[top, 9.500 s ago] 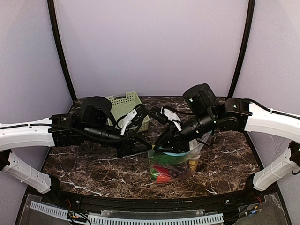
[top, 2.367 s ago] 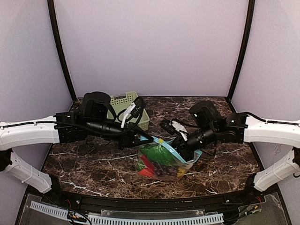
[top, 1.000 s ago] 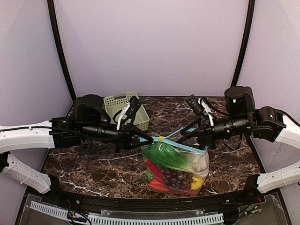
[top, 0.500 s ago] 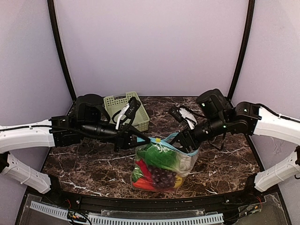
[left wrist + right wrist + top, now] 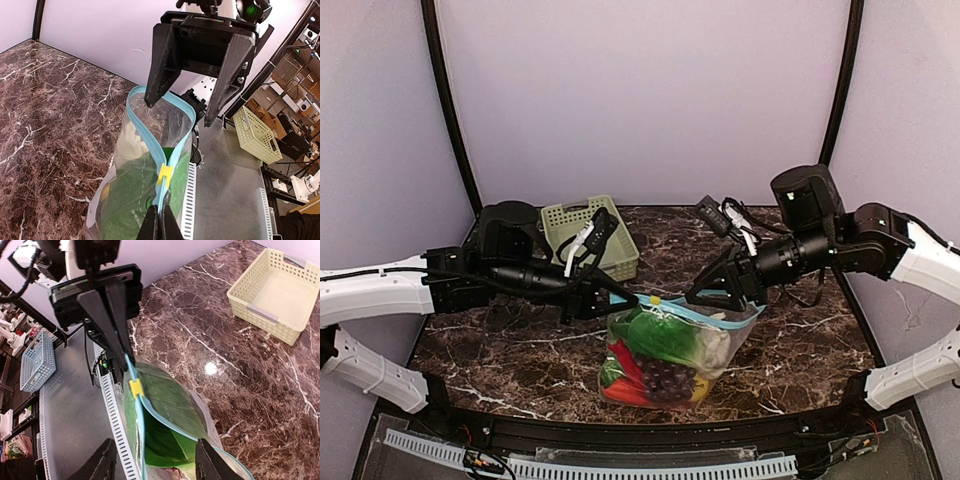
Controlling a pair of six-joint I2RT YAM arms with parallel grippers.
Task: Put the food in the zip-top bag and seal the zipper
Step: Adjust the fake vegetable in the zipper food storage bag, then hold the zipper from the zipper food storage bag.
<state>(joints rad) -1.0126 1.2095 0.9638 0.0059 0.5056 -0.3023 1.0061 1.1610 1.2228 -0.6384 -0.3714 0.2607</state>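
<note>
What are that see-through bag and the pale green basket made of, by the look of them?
The zip-top bag looks like thin clear plastic film: glossy, crinkled, the food showing through. The basket seems rigid moulded plastic, matte, with slotted walls.

The left arm [image 5: 375,290] and right arm [image 5: 930,255] wore white shells on their outer links, with matte black joints and wrists. Thin black cables [image 5: 760,222] looped over the wrists. The right gripper [image 5: 179,112] was a blocky black body with two tapered fingers. The left gripper [image 5: 159,225] showed slim black fingers.
</note>
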